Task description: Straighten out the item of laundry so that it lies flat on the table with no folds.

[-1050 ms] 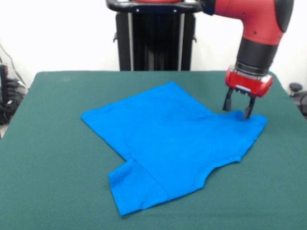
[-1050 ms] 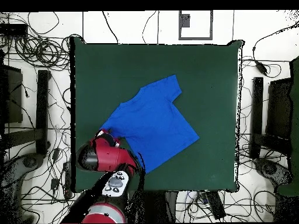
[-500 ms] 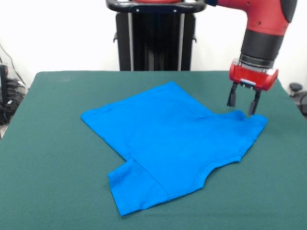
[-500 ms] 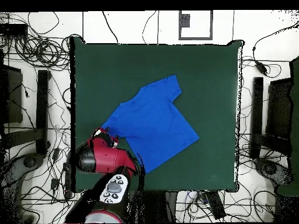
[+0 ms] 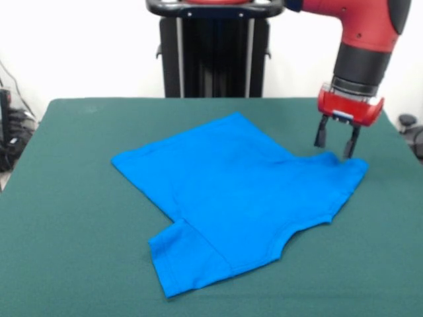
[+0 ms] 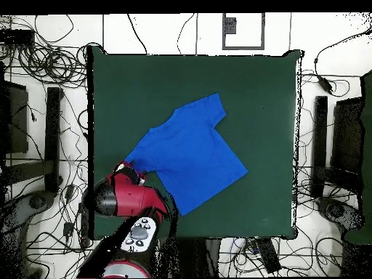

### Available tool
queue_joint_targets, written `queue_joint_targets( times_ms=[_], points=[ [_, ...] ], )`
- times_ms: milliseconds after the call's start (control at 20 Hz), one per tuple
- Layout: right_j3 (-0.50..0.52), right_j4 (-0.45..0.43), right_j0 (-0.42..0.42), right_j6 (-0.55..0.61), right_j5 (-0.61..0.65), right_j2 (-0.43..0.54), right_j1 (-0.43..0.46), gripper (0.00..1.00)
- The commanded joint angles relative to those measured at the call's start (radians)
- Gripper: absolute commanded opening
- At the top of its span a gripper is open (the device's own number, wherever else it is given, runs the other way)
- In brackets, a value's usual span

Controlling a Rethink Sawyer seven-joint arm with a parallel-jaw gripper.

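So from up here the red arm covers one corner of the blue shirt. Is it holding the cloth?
Observer: No. In the front view the fingers stand open and empty, just above the T-shirt.
Operator: Which part of the shirt is under them?
Observer: A sleeve, spread out on the table.
Operator: Is that sleeve smooth?
Observer: Mostly. There is a slight ripple in the cloth right by the fingertips.
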Motion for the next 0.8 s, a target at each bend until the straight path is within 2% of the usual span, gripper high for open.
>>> queue_joint_targets(
  times_ms=[50, 800],
  points=[
    [0.036, 0.061, 0.034, 0.225, -0.057, 0.119, 0.101, 1.00],
    [-0.009, 0.103, 0.059, 0.222, -0.091, 0.090, 0.166, 1.00]
  ],
)
